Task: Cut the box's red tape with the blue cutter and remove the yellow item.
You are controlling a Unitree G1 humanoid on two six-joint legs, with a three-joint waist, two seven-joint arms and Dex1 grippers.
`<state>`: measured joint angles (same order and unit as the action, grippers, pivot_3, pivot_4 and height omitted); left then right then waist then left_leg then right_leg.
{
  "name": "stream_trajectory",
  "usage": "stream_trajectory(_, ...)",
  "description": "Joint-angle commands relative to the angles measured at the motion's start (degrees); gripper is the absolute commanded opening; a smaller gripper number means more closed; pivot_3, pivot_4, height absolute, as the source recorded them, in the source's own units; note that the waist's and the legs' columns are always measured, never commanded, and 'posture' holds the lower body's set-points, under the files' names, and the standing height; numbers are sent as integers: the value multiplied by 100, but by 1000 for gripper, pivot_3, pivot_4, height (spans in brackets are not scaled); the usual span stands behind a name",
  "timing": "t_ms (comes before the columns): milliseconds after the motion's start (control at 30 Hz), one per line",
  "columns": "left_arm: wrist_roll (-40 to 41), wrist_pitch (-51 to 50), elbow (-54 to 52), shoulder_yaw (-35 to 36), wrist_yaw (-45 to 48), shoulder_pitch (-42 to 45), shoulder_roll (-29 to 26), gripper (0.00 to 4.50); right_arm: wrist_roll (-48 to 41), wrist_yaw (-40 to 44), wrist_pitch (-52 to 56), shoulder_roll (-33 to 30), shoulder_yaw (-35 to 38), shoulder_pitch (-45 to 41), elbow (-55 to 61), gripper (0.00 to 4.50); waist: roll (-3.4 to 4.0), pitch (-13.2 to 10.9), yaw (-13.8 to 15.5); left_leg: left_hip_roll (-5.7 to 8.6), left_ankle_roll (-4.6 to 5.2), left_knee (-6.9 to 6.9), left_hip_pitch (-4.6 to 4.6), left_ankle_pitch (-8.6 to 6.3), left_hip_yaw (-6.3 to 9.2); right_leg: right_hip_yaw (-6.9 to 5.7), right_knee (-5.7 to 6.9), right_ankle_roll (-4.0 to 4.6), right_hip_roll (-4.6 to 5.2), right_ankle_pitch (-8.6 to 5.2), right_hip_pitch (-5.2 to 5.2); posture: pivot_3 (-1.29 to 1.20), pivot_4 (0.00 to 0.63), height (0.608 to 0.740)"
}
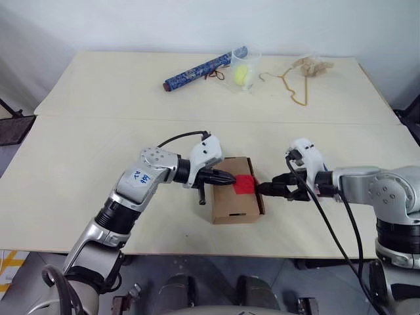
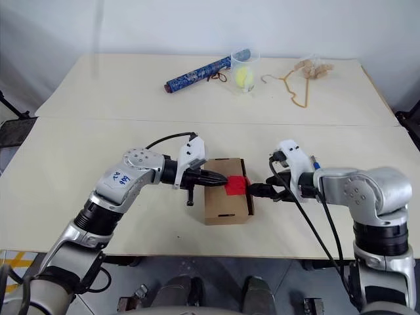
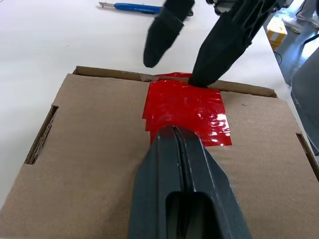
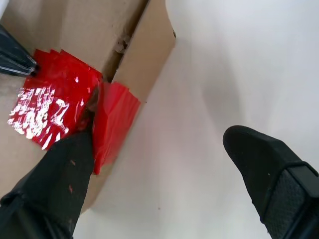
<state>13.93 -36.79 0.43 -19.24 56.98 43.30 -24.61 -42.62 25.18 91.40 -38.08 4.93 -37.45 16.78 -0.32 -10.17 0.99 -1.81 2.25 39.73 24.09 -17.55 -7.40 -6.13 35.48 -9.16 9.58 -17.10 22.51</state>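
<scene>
Box (image 1: 235, 197), centre of the head views, low on the table (image 1: 98, 164): plain brown cardboard, flaps down, a slot cutout in the near face. Judged light and thin-walled, likely to slide or dent under a push; best steadied from above or taken by a flap edge, not by the tape.

Tape (image 3: 187, 109), a glossy red patch folded over the box's right-hand top edge: thin, wrinkled film, probably slick and easily torn.

Left gripper (image 1: 226, 178), jaws pressed fully together, holding nothing, tip resting on the box top at the near edge of the tape.

Right gripper (image 4: 164, 164), jaws spread wide, holding nothing; one finger (image 4: 70, 169) touching the tape at the box edge, the other finger (image 4: 269, 169) off over bare table.

Cutter (image 3: 134, 7), upper left of the left wrist view: slim blue stick lying free on the table beyond the box, in neither gripper. Judged light, rigid, sharp at the tip; best taken mid-handle.

Box contents hidden; no yellow item visible in it.

Clear cup (image 1: 245, 73), upper centre of the head views, holding a small yellow-green ball (image 1: 243, 75); beside it a dark-blue patterned roll (image 1: 203, 68).
</scene>
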Motion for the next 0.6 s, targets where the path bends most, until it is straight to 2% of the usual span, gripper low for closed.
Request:
stream_trajectory(33,-174,-113,77,-296,-8,-172,29,0,128,-390,110,-306,-540,-213,133,4456,0,0,1,0,0,0,0,0,1,0,1,0,1,0,0,0,150,740)
stream_trajectory(333,-260,-65,65,-353,-18,-216,41,0,436,-730,110,-559,-1714,-795,87,4456,-16,22,-27,-5,1,2,0,0,0,-1,-3,2,6,1,-3,0,150,740)
stream_trajectory(600,-363,-73,55,-474,-7,-309,-87,0,751,-654,84,-696,-1889,-524,67,4456,-31,74,-28,-9,3,1,-1,-1,3,-3,-8,2,7,1,-6,0,150,740)
